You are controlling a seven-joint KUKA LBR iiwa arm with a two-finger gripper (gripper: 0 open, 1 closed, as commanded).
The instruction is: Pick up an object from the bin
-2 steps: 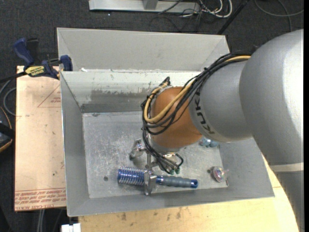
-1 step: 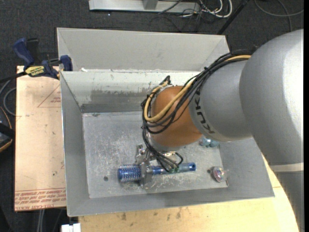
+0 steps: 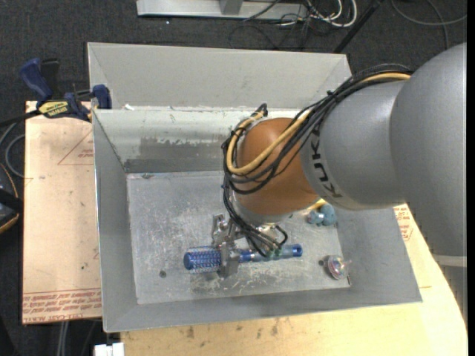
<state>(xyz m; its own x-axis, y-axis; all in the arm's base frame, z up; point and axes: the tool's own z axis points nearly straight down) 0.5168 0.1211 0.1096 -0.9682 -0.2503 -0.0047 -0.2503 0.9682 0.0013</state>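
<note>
grey arm (image 3: 386, 147) over bin (image 3: 111, 199) middle, jaws clamped on blue brush (image 3: 199, 259) near front wall.

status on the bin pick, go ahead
Claw down at bin floor, front centre. Beside blue ridged cylinder, grip unconfirmed. Pale-blue piece and silvery bit lie to view's right, apart.

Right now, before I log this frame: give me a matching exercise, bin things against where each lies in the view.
Things:
1. ribbed blue cylinder
2. pale blue lump
3. small silvery piece

Places:
A. lower right of the bin floor, lying alone
B. just left of the end effector
C. right side, at the edge of the arm

Pairs: 1-B; 2-C; 3-A
</note>
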